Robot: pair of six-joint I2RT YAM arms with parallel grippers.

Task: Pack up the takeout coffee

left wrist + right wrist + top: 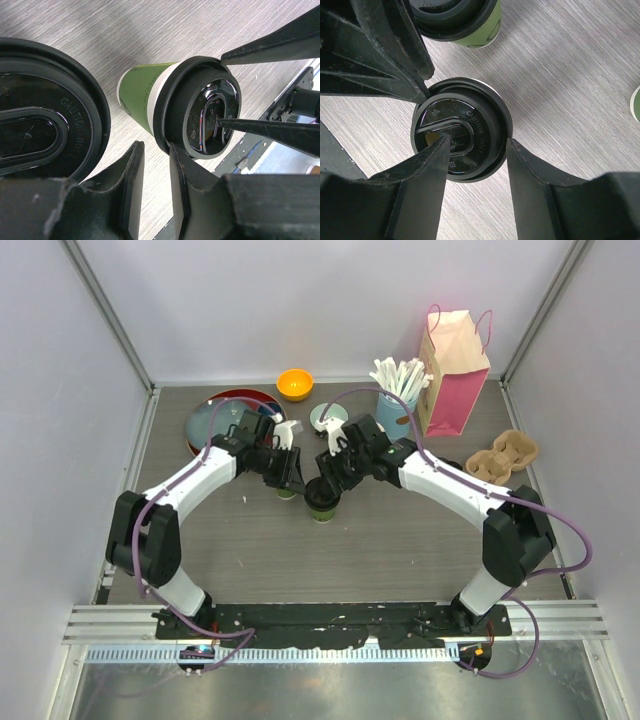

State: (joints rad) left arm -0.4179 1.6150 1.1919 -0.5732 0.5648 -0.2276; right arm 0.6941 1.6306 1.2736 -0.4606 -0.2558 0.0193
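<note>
- Cups both lidded and upright on table [400, 540], close together mid-table between the two arms: centre cup [142, 95] under right gripper, second cup [487, 30] just beside it, below left wrist.
- Right gripper [477, 142] over black lid [470, 117] of centre cup, jaws partly apart: one fingertip on lid's middle, other at its rim. Not spanning whole lid, so likely pressing lid home rather than lifting; firm hold not confirmable.
- Left gripper [155, 147] with narrow gap only, nothing between fingers; tip at same lid's rim in right wrist view, probably steadying the cup.
- Cardboard carrier [500, 455] and pink bag [455, 370] at far right, well apart from both cups; neither cup packed yet.
</note>
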